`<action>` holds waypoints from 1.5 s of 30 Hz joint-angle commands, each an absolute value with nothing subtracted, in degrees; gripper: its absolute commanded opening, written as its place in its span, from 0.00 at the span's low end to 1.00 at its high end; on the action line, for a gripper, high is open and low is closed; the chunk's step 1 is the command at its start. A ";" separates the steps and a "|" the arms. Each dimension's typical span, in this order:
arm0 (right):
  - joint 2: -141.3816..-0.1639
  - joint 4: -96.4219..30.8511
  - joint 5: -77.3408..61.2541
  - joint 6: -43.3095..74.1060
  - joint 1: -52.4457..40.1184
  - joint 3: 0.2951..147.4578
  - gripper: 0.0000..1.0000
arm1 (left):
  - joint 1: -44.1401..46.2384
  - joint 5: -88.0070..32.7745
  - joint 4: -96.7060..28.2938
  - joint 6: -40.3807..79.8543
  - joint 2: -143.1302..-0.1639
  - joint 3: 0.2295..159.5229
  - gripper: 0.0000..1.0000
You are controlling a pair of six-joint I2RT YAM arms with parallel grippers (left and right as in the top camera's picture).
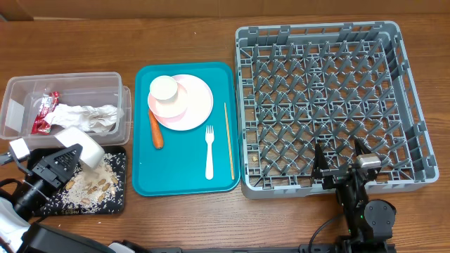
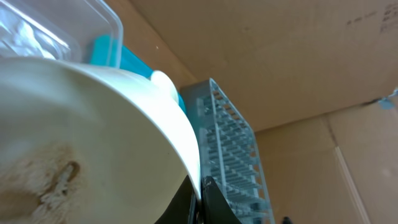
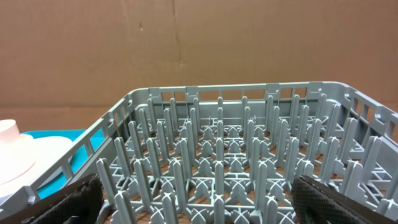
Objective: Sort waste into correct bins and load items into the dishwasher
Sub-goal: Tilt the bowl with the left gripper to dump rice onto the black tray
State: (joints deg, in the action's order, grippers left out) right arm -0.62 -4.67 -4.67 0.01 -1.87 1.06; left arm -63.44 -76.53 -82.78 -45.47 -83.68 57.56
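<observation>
Waste is seen at the far left: a red wrapper [image 1: 44, 112] and crumpled napkins [image 1: 88, 116] lie inside the clear tub [image 1: 63, 86]. Just in front of it, a white bowl [image 1: 87, 147] is gripped by its rim in the left gripper [image 1: 69, 159] and is held tilted above the black tray [image 1: 119, 200], on which rice-like bits [image 1: 88, 188] are scattered. A brownish smear is shown inside the bowl by the left wrist view.

On the teal tray [image 1: 179, 179] an orange carrot [image 1: 156, 131], a pink plate [image 1: 193, 102] bearing a white cup [image 1: 164, 89], a white fork [image 1: 209, 151] and a chopstick [image 1: 228, 140] are laid out.

At the right, the grey rack [image 1: 330, 98] is seen with no dishes in it. The right gripper [image 1: 339, 157] is poised over the rack's near wall, its jaws spread wide with nothing between them.
</observation>
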 commanded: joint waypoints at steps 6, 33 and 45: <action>-0.19 -4.40 -4.60 0.27 -1.65 0.45 1.00 | -63.83 -78.06 -81.30 -46.46 -83.26 57.25 0.04; -0.19 -4.40 -4.58 0.27 -1.65 0.45 1.00 | -63.72 -78.04 -83.57 -44.38 -83.59 56.66 0.04; -0.19 -4.40 -4.58 0.27 -1.65 0.45 1.00 | -63.75 -82.30 -86.59 -53.54 -84.14 56.66 0.04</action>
State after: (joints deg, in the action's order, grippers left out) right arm -0.62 -4.75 -4.67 0.01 -1.87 1.06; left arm -63.53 -78.46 -85.82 -46.74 -83.92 56.71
